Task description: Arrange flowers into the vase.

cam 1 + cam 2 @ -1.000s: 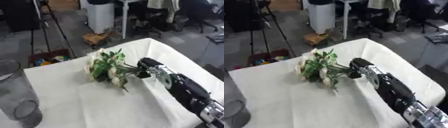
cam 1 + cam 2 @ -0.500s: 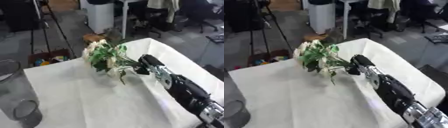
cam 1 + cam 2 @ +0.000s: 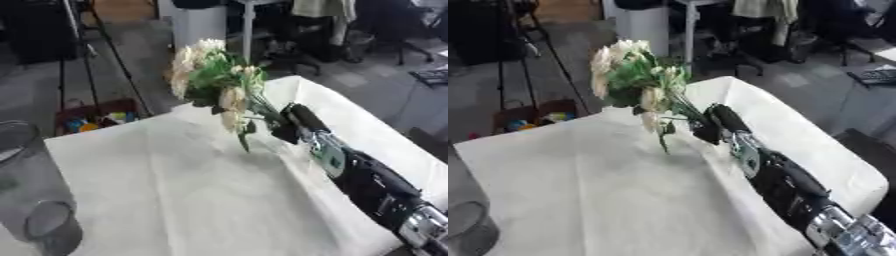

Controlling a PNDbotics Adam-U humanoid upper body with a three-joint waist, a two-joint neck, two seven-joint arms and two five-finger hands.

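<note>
**Desk:** What does the left eye view carry that the right one lacks?

**Photographer:** The vase (image 3: 35,200). In the left eye view the clear glass vessel stands tall at the near left edge of the table (image 3: 184,190), its rim and round base both showing, though the frame's edge cuts its left side. In the right eye view only a grey sliver of it shows at the bottom left corner. The right eye view, in turn, shows the table's right corner and the drop of the white cloth there.

**Desk:** And the bouquet?

**Photographer:** The bouquet (image 3: 636,75) is lifted off the cloth, well apart from the vase, over the table's far side. Cream blooms and green leaves stand uppermost; the stems slant down to the right hand (image 3: 715,125), whose fingers are clenched around them. One leaf hangs down below the bunch, above the cloth.

**Desk:** What can't we stand behind?

**Photographer:** The stem ends: the black hand covers them. The fingers themselves blur into one dark mass, so only the closed grasp reads. The right arm (image 3: 376,185) runs to the lower right corner and is cut off there. The left hand shows in neither view. Single flowers are too soft to separate.

**Desk:** Behind the table?

**Photographer:** A tripod (image 3: 87,45), a pale bin (image 3: 197,25), a box of coloured items (image 3: 96,117) on the floor.
</note>
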